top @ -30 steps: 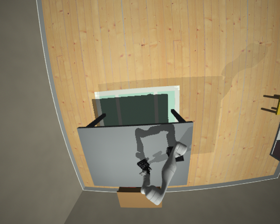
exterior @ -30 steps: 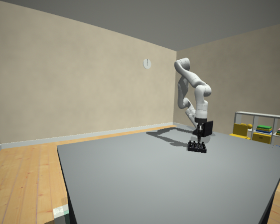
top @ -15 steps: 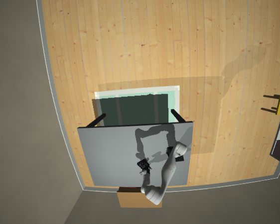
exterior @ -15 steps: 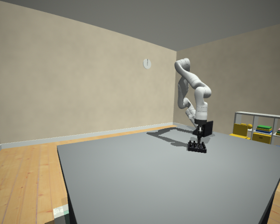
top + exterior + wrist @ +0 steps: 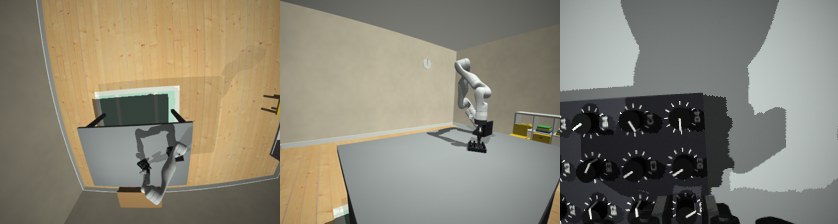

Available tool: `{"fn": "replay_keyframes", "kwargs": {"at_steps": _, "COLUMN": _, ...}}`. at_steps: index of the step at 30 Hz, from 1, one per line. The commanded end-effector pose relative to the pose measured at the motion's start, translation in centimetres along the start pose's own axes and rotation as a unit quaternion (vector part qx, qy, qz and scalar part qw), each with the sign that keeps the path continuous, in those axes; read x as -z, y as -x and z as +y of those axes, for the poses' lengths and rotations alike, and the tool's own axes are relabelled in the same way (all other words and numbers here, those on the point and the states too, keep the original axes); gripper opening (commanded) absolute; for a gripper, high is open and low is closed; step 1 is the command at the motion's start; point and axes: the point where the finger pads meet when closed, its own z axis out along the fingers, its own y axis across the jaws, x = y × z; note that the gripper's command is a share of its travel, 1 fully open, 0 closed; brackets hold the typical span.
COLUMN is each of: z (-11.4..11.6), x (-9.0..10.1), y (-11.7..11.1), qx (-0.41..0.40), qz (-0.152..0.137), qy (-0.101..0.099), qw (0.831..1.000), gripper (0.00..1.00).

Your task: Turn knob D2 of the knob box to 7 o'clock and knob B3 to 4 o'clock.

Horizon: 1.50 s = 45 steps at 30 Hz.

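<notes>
The black knob box (image 5: 142, 163) (image 5: 477, 150) (image 5: 658, 146) stands on the table. In the wrist view its names read sideways, front to the right. Knob D2 (image 5: 685, 212) is at the bottom; its line points right and slightly up, near 5 o'clock. Knob B3 (image 5: 587, 170) is at the left; its line points up and right, near 4 o'clock. My gripper (image 5: 685, 206) (image 5: 479, 142) points down over the box. Its narrowly parted fingers stand on either side of D2, with visible gaps. Fingertip height against the knob is unclear. Row 1 is out of the wrist view.
Knob D3 (image 5: 681, 168) and knob C2 (image 5: 636, 212) are the neighbours of D2; C2 is close to the left finger. A black upright object (image 5: 489, 128) stands on the grey table (image 5: 112, 154) (image 5: 434, 181) behind the box. The arm's shadow covers part of the box.
</notes>
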Motion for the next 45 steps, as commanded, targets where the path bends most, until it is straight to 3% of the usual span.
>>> {"fn": "replay_keyframes", "kwargs": {"at_steps": 1, "z": -0.05, "x": 0.08, "y": 0.02, "qx": 0.000, "qz": 0.000, "qy": -0.001, "qw": 1.000, "gripper": 0.19}}
{"fn": "replay_keyframes", "kwargs": {"at_steps": 26, "z": -0.05, "x": 0.08, "y": 0.02, "qx": 0.000, "qz": 0.000, "qy": -0.001, "qw": 1.000, "gripper": 0.19}}
{"fn": "replay_keyframes", "kwargs": {"at_steps": 27, "z": -0.05, "x": 0.08, "y": 0.02, "qx": 0.000, "qz": 0.000, "qy": -0.001, "qw": 1.000, "gripper": 0.08}}
{"fn": "replay_keyframes", "kwargs": {"at_steps": 45, "z": -0.05, "x": 0.08, "y": 0.02, "qx": 0.000, "qz": 0.000, "qy": -0.001, "qw": 1.000, "gripper": 0.08}}
